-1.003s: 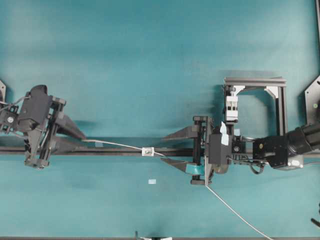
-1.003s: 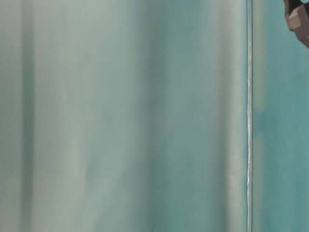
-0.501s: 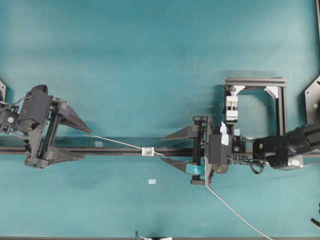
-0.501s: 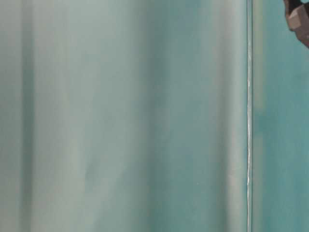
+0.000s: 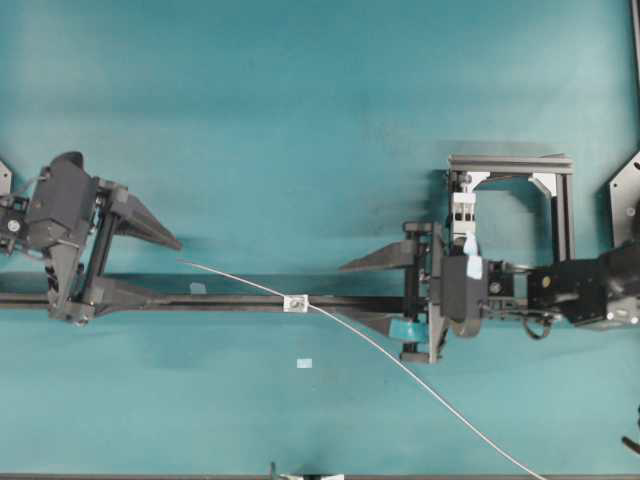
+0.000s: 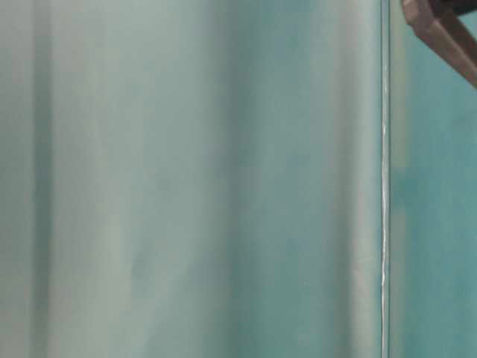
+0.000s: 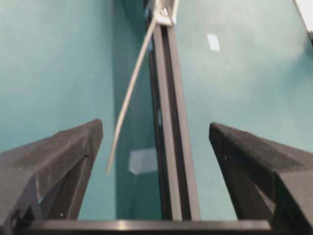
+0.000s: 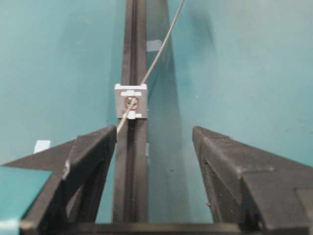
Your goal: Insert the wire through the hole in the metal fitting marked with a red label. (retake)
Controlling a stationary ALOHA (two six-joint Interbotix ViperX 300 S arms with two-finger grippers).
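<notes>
The fitting [image 5: 295, 302] sits on a dark rail [image 5: 230, 302] that runs across the teal table [image 5: 300, 120], about midway between the two grippers. The wire [image 5: 400, 365] passes through the hole [image 8: 131, 103] in the fitting: in the right wrist view it enters the dark, red-ringed opening from the near side and comes out beyond it, rising away over the rail. Overhead, its free tip ends left of the fitting, just above the rail, and its long tail curves away right of the fitting toward the table's lower edge. The left gripper [image 5: 150, 265] is well left of the fitting, jaws spread wide and holding nothing; its wrist view shows the wire tip [image 7: 108, 171] hanging loose between the two fingers [image 7: 58, 156], touching neither, beside a small pale tape patch [image 7: 143, 160] on the table. The right gripper [image 5: 375, 290] is right of the fitting, jaws also wide apart and empty, straddling the rail; the wire runs close by its lower finger [image 8: 90, 152], and I cannot tell whether they touch. A small pale tape rectangle [image 5: 304, 363] lies on the table just below the fitting. Right of the fitting, above the right gripper, stands a black frame [image 5: 540, 200] with a white clamp block [image 5: 462, 212]. The table-level view is a teal blur, with one dark gripper part [image 6: 447, 33] in its top corner.
</notes>
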